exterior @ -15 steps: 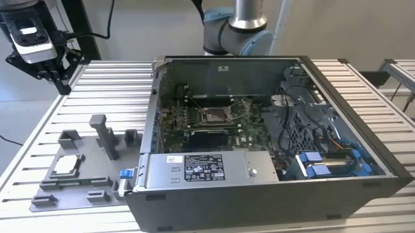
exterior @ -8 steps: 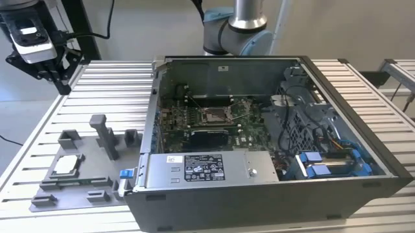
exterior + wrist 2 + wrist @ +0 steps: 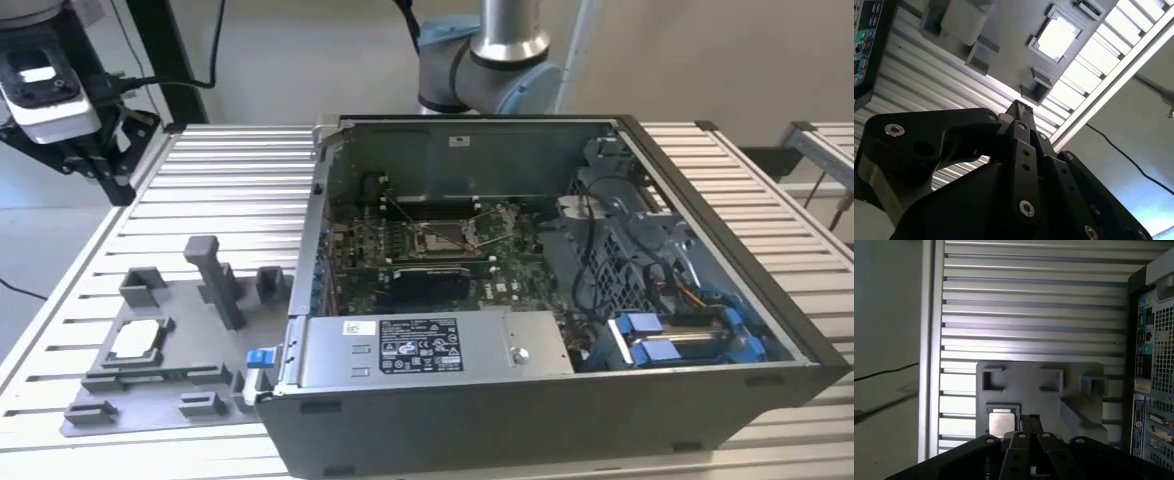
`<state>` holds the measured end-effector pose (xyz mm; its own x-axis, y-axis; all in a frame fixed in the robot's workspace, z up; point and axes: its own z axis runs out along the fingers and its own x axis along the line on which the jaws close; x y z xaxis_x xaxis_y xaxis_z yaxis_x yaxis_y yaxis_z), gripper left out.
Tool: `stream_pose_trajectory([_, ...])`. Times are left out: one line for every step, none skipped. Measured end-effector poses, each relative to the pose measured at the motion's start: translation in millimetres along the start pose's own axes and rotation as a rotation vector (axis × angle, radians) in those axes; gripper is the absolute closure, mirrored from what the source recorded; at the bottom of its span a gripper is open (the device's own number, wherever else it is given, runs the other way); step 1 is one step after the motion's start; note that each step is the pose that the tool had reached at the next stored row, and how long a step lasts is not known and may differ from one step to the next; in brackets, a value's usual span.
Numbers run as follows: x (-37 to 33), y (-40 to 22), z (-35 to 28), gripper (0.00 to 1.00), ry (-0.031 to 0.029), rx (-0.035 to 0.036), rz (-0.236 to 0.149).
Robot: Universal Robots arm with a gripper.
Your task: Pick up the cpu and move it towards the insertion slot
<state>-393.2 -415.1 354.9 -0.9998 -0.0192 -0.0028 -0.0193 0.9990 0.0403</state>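
The cpu is a flat silver square lying in a recess of the grey fixture plate, at the exterior view's left, beside the open computer case. Both wrist views show it too, at cpu and cpu. My gripper hangs well above the fixture plate, its black fingers pressed together with nothing between them. In the first wrist view the gripper lines up just beside the cpu. The insertion slot is the metal-framed socket on the green motherboard inside the case.
The open computer case stands on a ribbed metal table, with a power supply, blue-clipped cables and a drive cage inside. Upright grey fixture blocks rise near the cpu. The table's edge rail runs close to the fixture plate.
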Motion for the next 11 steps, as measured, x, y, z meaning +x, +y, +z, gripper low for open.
stream_pose_trajectory([1.1,-4.0,0.3,1.00,0.0000,-0.0002,0.000])
stream_pose_trajectory([2.5,-7.3,0.7,1.00,0.0001,-0.0001,0.000])
stream_pose_trajectory([4.1,-10.1,1.2,1.00,0.0000,-0.0002,0.000])
stream_pose_trajectory([6.0,-12.3,1.6,1.00,-0.0001,-0.0001,0.000])
stream_pose_trajectory([8.5,-13.9,2.2,1.00,-0.0006,-0.0001,0.000])
stream_pose_trajectory([11.5,-15.0,2.7,1.00,-0.0011,0.0000,0.000])
stream_pose_trajectory([14.6,-15.9,3.4,1.00,-0.0016,0.0000,0.000])
stream_pose_trajectory([17.3,-16.4,3.9,1.00,-0.0020,-0.0001,0.000])
stream_pose_trajectory([19.4,-16.6,4.5,1.00,-0.0022,-0.0001,0.000])
stream_pose_trajectory([20.8,-16.7,5.0,1.00,-0.0023,-0.0001,0.000])
stream_pose_trajectory([22.1,-16.7,5.6,1.00,-0.0023,-0.0001,0.000])
